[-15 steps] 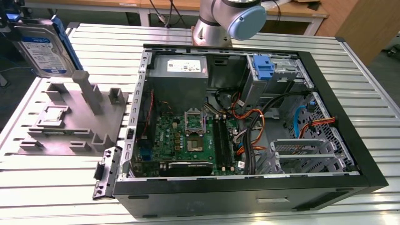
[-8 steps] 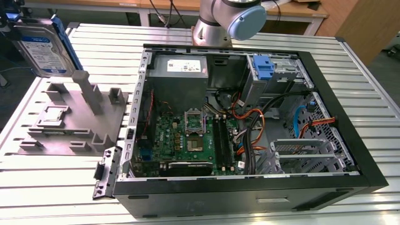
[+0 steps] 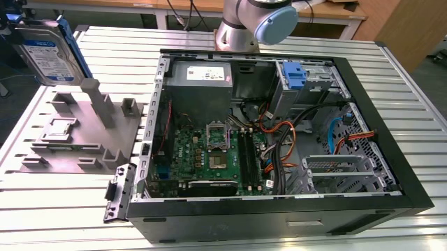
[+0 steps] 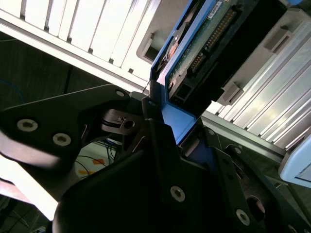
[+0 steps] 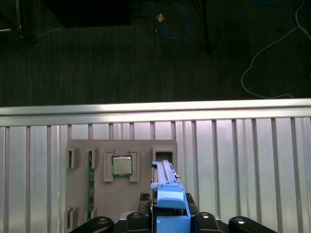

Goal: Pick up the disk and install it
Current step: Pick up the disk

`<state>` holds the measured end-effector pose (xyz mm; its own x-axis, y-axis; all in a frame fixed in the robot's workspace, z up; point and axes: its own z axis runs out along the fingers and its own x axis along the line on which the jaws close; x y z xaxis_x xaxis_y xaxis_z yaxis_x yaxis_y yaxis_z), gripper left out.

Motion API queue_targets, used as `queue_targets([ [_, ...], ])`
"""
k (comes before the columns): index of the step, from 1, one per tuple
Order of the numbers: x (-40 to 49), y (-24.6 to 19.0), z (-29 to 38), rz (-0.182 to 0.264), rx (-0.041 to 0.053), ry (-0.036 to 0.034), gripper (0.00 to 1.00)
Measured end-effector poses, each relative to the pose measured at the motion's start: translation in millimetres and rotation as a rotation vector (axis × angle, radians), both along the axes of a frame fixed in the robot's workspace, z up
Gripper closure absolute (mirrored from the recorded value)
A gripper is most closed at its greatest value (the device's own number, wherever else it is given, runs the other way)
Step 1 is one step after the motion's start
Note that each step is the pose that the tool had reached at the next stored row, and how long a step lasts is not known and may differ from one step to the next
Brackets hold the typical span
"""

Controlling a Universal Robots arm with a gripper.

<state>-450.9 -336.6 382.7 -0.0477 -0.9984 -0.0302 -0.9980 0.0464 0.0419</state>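
Note:
The disk (image 3: 45, 49), a silver-grey drive with a white-and-blue label and blue rails, hangs upright above the table at the exterior view's far left, over the grey fixture plate (image 3: 77, 133). My gripper (image 5: 167, 216) is shut on the disk's blue rail (image 5: 167, 191); the black fingers (image 4: 160, 141) clamp it from both sides. The second wrist view shows the disk's (image 4: 204, 43) green circuit-board underside. The open computer case (image 3: 391, 157) lies to the exterior view's right, well away from the disk.
The fixture plate (image 5: 121, 194) directly below carries a small square chip (image 5: 121, 165) and upright posts (image 3: 98, 102). Inside the case are a motherboard (image 3: 209, 151), cables, and a drive cage with a blue latch (image 3: 297, 76). The arm's base (image 3: 255, 23) stands behind the case.

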Motion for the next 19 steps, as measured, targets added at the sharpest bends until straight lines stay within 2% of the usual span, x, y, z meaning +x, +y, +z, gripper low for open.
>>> queue_targets([
  [19,0.0,0.0,3.4,0.000,-0.0001,0.0000,0.63],
])
